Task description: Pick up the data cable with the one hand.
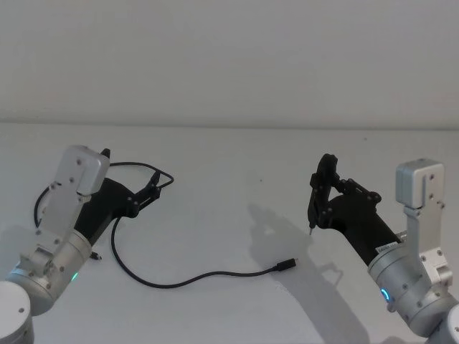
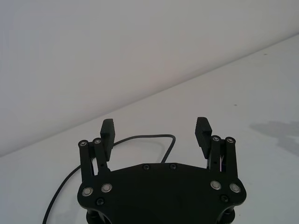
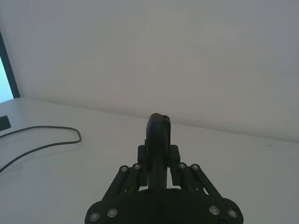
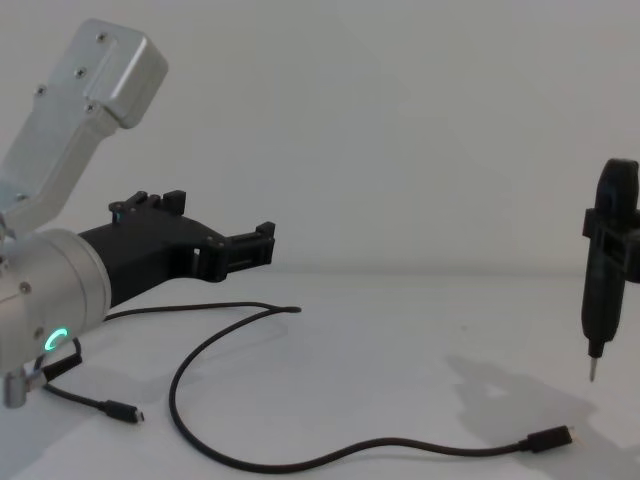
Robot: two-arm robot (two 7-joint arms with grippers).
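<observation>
Closest in, at the left, a silver cylindrical wrist with a green ring light carries the bulky black two-fingered left gripper. It hangs clear above the white tabletop, its fingers spread wide apart and gripping nothing.

Beneath it lies the long, thin black data cable, flat on the table and untouched. Its overall length runs left to right across the near part of the table. One small black plug lies at near left beside the wrist, with its metal tip pointing right. From there the cable loops around the far side of the left arm and makes a tight bend on the table just beyond the open fingertips. It then doubles back toward the near side and sweeps right in a shallow curve. The other small black plug ends that run near the table's middle, its metal tip also pointing right.

At the right, the black right gripper is raised and clamped on a slim black pen-like tool. The tool is held upright, its thin metal tip pointing down above the table, near that second plug.
</observation>
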